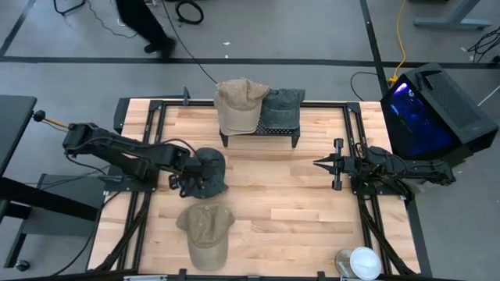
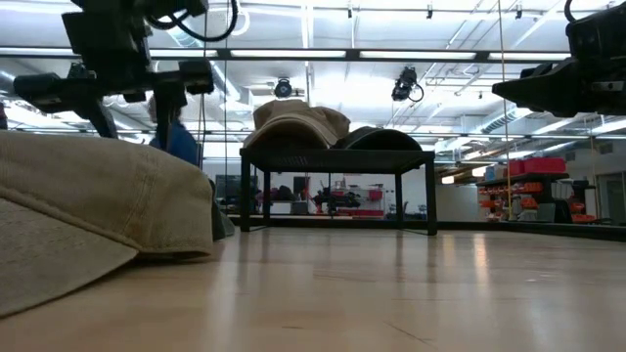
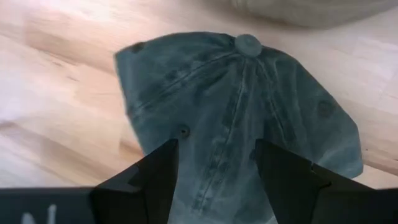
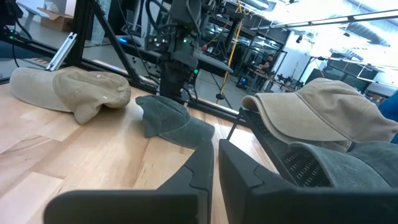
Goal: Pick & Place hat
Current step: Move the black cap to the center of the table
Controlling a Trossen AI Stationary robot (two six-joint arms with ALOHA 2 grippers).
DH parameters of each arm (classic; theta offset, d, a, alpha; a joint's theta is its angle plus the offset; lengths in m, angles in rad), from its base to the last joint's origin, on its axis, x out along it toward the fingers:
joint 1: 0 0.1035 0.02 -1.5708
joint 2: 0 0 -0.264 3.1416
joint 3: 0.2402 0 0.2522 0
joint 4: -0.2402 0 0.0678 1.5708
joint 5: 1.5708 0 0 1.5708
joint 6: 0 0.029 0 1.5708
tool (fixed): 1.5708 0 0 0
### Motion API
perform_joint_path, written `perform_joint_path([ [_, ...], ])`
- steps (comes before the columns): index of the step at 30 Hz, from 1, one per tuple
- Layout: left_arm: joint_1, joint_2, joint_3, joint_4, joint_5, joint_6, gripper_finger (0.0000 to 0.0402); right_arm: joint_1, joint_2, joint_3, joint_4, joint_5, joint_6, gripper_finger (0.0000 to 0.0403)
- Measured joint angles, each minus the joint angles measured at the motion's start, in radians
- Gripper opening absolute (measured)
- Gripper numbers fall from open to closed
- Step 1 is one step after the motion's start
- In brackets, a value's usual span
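Observation:
A dark blue-grey cap [image 1: 209,173] lies crown up on the wooden table, left of the middle. My left gripper [image 3: 214,155] is open, pointing down over it, with one finger over each side of the crown [image 3: 249,93]. In the right wrist view the left gripper [image 4: 176,93] stands at the cap's far side [image 4: 168,118]. A tan cap [image 1: 207,230] rests on the table near the near edge. Another tan cap [image 1: 241,101] and a dark cap [image 1: 283,105] sit on a black rack [image 1: 262,133] at the far edge. My right gripper [image 1: 316,163] is shut and waits on the right. My left gripper comes at the dark cap from above, its open fingers [image 3: 158,171] spread over a strip of the crown's panels [image 3: 214,168] below the top button. Whether the fingertips touch the cloth, I cannot tell. The cap lies flat on the table.
A black box with a blue-lit screen [image 1: 426,109] stands off the table's right side. A white round thing [image 1: 361,261] sits at the near right corner. Metal rails [image 1: 355,133] run along the table's sides. A person [image 1: 144,23] walks beyond the far edge.

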Motion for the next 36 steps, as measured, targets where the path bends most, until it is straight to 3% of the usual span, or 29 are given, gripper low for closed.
perform_joint_path([
  [9, 0.000, 0.059, 0.000, 0.014, 0.000, -0.001, 0.0188, 0.000, 0.000, 0.000, 0.000, 0.000, 0.000, 0.0029],
  [36, 0.000, 0.079, -0.001, 0.004, 0.004, -0.003, 0.0058, 0.000, 0.000, 0.000, 0.000, 0.000, 0.000, 0.0029],
])
